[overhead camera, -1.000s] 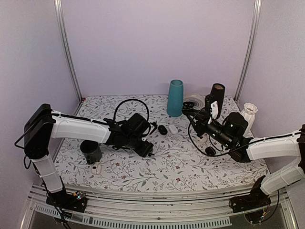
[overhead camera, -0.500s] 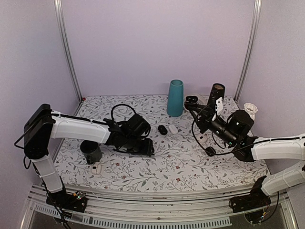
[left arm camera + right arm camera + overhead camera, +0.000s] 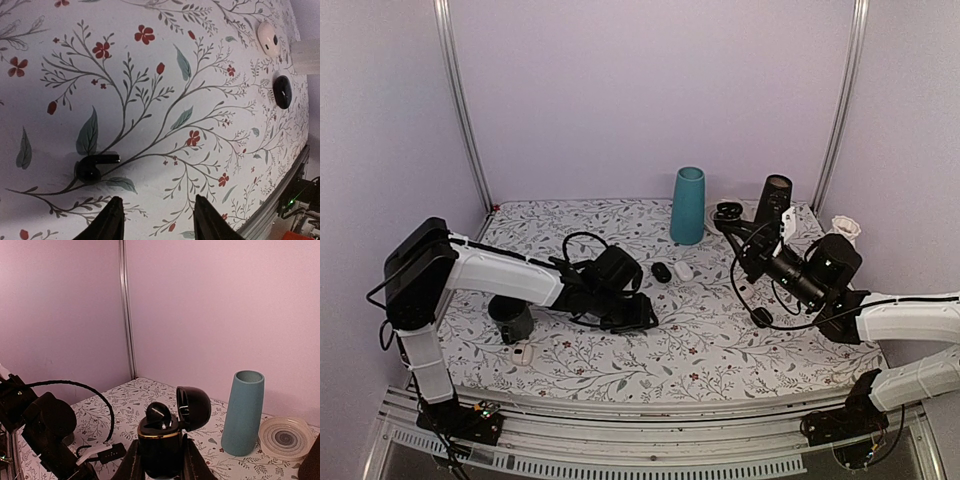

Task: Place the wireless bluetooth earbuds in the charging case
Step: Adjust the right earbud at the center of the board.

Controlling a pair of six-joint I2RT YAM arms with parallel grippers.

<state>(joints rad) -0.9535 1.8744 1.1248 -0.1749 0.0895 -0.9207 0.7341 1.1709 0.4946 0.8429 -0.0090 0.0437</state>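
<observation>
The right pincer is clenched on the charging case, holding it upright off the bench near the teal vase. The case's hinged lid is swung open, and one earbud sits at the top of its body. The second earbud lies on the floral bench just beyond the left pincer, whose fingers are spread and grasp nothing; farther off lie a white pod and a small black round thing, apart from each other.
</observation>
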